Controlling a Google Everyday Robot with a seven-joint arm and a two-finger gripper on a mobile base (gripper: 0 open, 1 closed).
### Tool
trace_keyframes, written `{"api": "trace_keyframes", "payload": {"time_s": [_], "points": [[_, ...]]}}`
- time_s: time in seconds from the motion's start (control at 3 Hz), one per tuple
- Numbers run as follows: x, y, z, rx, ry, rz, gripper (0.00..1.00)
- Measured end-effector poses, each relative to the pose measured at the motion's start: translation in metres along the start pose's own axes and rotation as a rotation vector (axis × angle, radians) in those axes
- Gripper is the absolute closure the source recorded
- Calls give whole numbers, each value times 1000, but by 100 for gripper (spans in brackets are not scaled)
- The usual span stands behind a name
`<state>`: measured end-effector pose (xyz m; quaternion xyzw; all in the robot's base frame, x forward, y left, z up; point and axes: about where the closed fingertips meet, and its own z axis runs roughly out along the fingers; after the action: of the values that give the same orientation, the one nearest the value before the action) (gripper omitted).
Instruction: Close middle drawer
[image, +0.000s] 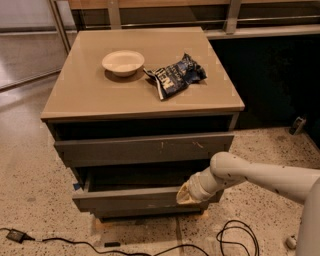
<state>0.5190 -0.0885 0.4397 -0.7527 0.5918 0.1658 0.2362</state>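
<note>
The middle drawer (125, 199) is a wide grey drawer with a plain front, low in the grey cabinet (75, 107). It stands out only a little from the cabinet, with a dark gap above its front. My gripper (185, 195), on a white arm reaching in from the right, presses against the right part of the drawer's front. The drawer's inside is hidden in shadow.
Above it is a grey drawer front with pale scratch marks (145, 149). A white bowl (123, 62) and a blue chip bag (175, 78) lie on the cabinet top. Black cables (235, 239) and an adapter (14, 235) lie on the speckled floor in front.
</note>
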Motion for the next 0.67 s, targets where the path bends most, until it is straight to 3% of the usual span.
{"api": "trace_keyframes", "payload": {"time_s": [0.67], "points": [[0,0,0,0,0,0,58]]}}
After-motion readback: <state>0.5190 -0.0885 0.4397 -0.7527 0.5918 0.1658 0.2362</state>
